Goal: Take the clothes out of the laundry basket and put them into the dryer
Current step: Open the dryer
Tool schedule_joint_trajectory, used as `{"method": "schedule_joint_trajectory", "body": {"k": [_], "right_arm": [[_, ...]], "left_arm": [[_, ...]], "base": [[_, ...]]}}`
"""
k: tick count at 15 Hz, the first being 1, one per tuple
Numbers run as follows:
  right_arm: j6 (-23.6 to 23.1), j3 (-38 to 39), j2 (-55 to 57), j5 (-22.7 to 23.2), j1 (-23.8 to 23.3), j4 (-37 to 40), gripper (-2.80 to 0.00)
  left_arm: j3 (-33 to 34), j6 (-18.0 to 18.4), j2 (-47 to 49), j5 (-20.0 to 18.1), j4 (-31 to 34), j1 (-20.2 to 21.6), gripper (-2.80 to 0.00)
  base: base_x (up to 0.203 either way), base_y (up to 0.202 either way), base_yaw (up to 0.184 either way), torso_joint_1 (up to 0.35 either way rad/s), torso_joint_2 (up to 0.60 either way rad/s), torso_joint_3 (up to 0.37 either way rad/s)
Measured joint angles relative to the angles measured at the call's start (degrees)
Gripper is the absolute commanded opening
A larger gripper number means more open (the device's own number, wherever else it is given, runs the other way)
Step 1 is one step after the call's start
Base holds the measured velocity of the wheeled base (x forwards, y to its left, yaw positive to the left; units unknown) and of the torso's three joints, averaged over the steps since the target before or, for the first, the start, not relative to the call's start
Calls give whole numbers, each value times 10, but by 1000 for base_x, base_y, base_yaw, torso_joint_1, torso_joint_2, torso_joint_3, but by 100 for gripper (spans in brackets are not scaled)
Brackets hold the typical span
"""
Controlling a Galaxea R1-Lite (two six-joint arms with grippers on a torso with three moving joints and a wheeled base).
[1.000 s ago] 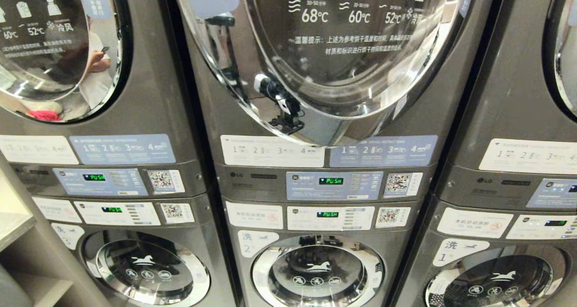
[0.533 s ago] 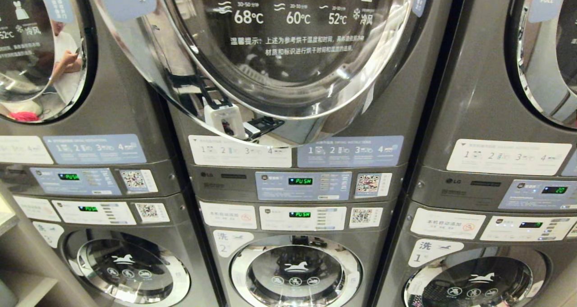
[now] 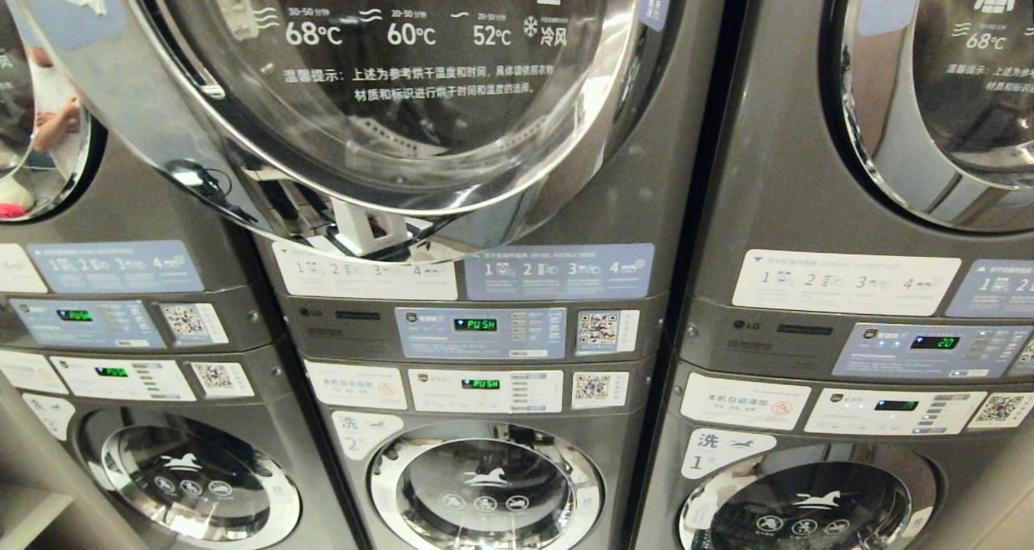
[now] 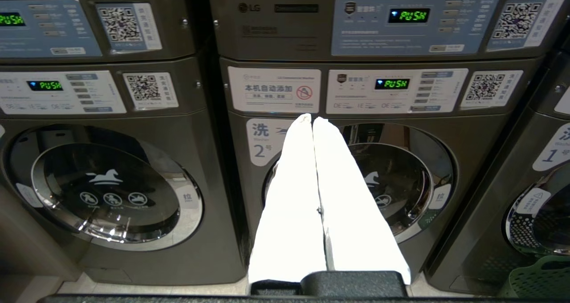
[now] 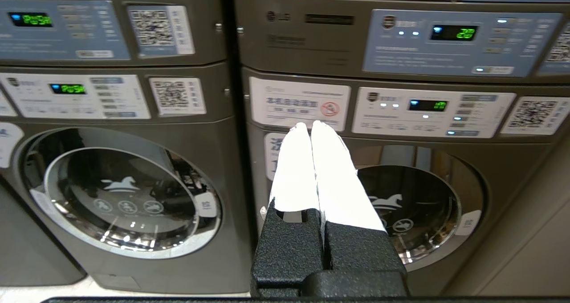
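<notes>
Laundry-room wall of grey stacked machines, washers below and dryers above, filling every view.

Left pincer [image 4: 312, 118] pressed together and empty, held out level toward the washer [image 4: 392, 183] marked 2. Right pincer [image 5: 310, 126] likewise pressed together, holding nothing, aimed at the neighbouring stack. Neither anywhere near cloth.

Further out: only a green corner of the laundry basket [image 4: 539, 278] showing, low on the floor [image 4: 156, 289] in front of the stack to the right of washer 2; contents hidden. Overhead in the head view, the middle dryer door [image 3: 388, 90], apparently swung out, chrome rim overlapping the machine to its left.

Likely trouble from here:
- Clipping that swung-out door with an arm or the head when bending down for the basket or rising with a load, since it hangs close above the working space.
- Reaching into the basket without spreading the pincer first, and so pushing cloth down instead of gripping it.
- Mistaking the low round washer door, directly ahead of both arms, for the target above.
- Choosing the right-hand stack, whose display [image 3: 935, 342] shows a number and not PUSH, probably mid-cycle.
- Trailing sleeves catching on the basket rim or dropping to the floor during the long lift.
</notes>
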Motion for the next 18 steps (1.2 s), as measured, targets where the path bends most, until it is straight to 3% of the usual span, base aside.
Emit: {"method": "schedule_joint_trajectory", "body": {"k": [6, 10, 13, 16, 18], "right_arm": [[1, 0, 0, 0, 1, 0, -280], [1, 0, 0, 0, 0, 0, -280], [5, 0, 0, 0, 0, 0, -280], [5, 0, 0, 0, 0, 0, -280], [5, 0, 0, 0, 0, 0, -280]], "left_arm": [[0, 0, 0, 0, -1, 0, -280], [0, -4, 0, 1, -1, 0, -280], [-5, 12, 0, -14, -10, -1, -280], [-97, -12, 21, -44, -13, -1, -280], [-167, -35, 84, -16, -14, -3, -280]], "base": [[0, -179, 2, 3, 3, 1], [0, -18, 0, 1, -1, 0], [0, 0, 0, 0, 0, 0], [0, 0, 0, 0, 0, 0], [0, 0, 0, 0, 0, 0]]}}
